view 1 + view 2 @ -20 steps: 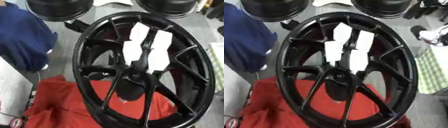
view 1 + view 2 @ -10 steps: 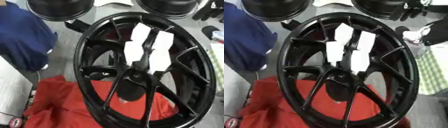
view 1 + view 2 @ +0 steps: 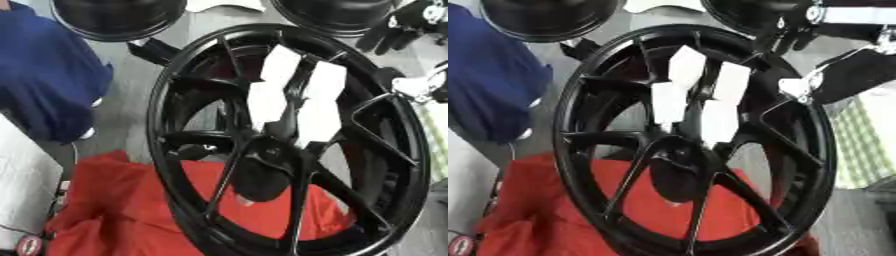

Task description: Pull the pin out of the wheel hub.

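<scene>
A black spoked wheel hub (image 3: 289, 145) fills the middle of both eye views, standing tilted with its face toward the camera; its rim (image 3: 156, 125) forms a wide oval and its spokes converge on a dark central boss (image 3: 262, 172) below the oval's middle. Four pale rectangular patches (image 3: 302, 97) show between the upper spokes, just above the boss. No pin can be told apart from the dark boss and spokes, so its place on the wheel hub cannot be given. The right hand (image 3: 794, 35), black with silver parts, enters from the upper right corner and lies at the upper right of the rim, its dark fingers (image 3: 385, 36) pointing down toward the rim's edge; whether they touch the rim, and whether they are spread or curled, cannot be told. The hand's black and silver thumb reaches over the rim's upper right edge, below the fingers. The left hand shows in neither view. A red cloth (image 3: 122, 210) lies under and behind the lower left part of the wheel hub, visible through the lower spoke gaps. A dark blue cloth (image 3: 44, 85) lies left of the rim. Two further black round wheels (image 3: 114, 17) lie beyond the top of the rim. A green checked cloth (image 3: 855, 145) lies right of the rim.
</scene>
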Action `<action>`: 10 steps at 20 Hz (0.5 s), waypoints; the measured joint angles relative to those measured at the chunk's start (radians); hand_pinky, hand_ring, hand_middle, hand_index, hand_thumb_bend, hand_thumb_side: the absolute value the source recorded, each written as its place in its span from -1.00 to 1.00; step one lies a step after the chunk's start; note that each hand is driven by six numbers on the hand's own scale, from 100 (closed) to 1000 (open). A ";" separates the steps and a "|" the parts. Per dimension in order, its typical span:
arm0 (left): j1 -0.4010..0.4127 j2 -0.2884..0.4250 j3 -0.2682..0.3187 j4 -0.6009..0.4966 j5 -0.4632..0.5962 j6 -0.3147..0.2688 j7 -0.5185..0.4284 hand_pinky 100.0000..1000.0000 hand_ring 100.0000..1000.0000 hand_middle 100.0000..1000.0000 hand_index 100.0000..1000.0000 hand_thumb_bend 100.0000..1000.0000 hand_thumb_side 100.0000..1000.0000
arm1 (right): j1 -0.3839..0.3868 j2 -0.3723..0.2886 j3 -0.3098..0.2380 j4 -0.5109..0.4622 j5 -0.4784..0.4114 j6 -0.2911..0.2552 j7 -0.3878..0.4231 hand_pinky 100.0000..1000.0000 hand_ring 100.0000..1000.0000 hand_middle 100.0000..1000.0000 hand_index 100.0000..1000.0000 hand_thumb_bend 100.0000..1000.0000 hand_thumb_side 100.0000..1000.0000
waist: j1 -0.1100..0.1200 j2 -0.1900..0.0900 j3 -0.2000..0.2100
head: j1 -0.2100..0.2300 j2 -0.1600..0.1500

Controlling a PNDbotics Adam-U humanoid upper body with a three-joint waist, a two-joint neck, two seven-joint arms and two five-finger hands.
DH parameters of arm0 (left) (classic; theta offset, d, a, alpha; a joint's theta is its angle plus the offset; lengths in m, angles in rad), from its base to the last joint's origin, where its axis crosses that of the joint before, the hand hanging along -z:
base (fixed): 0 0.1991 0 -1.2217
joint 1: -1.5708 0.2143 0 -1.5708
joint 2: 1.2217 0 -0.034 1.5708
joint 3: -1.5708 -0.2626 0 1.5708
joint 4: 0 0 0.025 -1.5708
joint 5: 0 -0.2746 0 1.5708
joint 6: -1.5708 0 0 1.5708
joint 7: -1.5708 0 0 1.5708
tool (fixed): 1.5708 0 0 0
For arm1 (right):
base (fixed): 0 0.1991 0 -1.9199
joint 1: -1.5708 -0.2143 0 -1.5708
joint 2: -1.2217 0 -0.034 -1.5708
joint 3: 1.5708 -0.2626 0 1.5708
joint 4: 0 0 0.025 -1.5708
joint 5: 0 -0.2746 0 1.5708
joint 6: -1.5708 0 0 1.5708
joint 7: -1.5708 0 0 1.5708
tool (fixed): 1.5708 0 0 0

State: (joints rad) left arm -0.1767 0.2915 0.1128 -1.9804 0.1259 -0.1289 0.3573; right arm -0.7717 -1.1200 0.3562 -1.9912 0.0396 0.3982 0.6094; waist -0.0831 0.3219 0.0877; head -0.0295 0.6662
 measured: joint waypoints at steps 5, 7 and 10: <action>-0.001 0.000 -0.004 0.000 0.000 0.003 -0.003 0.35 0.62 0.46 0.78 -0.30 0.01 | -0.033 0.029 0.025 0.005 0.011 0.060 -0.030 0.72 0.68 0.64 0.77 -1.00 -0.60 | -0.003 0.000 0.003 | -0.006 0.001; -0.001 -0.001 -0.004 0.000 0.000 0.004 -0.004 0.35 0.62 0.46 0.78 -0.30 0.01 | -0.046 0.044 0.037 0.012 0.025 0.089 -0.043 0.71 0.68 0.64 0.77 -1.00 -0.52 | -0.005 0.000 0.004 | -0.009 0.001; -0.001 -0.001 -0.004 0.000 0.000 0.005 -0.005 0.35 0.62 0.46 0.78 -0.30 0.02 | -0.060 0.064 0.053 0.022 0.033 0.125 -0.058 0.73 0.72 0.68 0.81 -1.00 -0.49 | -0.007 0.000 0.006 | -0.009 0.006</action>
State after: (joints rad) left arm -0.1780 0.2906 0.1084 -1.9804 0.1264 -0.1234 0.3518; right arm -0.8312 -1.0561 0.4088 -1.9693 0.0729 0.5229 0.5517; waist -0.0897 0.3219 0.0933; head -0.0386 0.6724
